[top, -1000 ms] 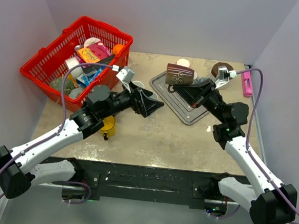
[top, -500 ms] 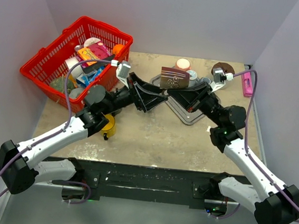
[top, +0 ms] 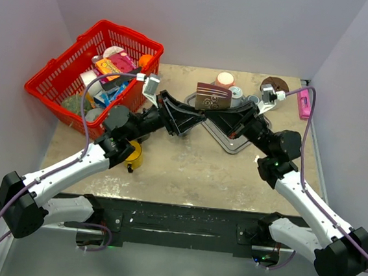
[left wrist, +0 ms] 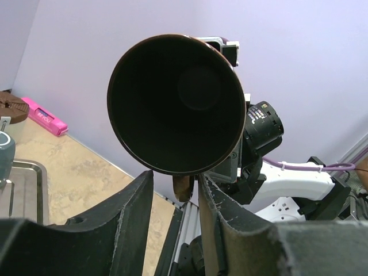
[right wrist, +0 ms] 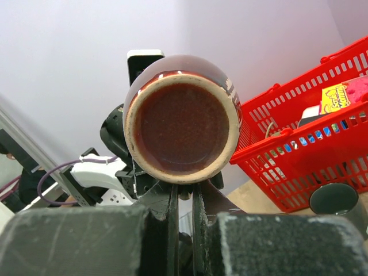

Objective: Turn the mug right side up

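Top external view: mug (top: 213, 96), brown, held aloft on its side above the tray (top: 230, 142); it has shifted leftward over the last second. Right gripper (right wrist: 183, 192) is pinched, seemingly on the half-hidden handle beneath. Left gripper (left wrist: 174, 187), jaws spread, has advanced to the mug's mouth. Handover likely; mug not yet upright.

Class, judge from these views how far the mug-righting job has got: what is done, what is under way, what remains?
Done: the mug is lifted off the table, gripped by its handle in the right tool. In hand: it lies on its side, mouth facing the left tool, whose open fingers flank the handle. Left: tip it mouth-up and set it down.
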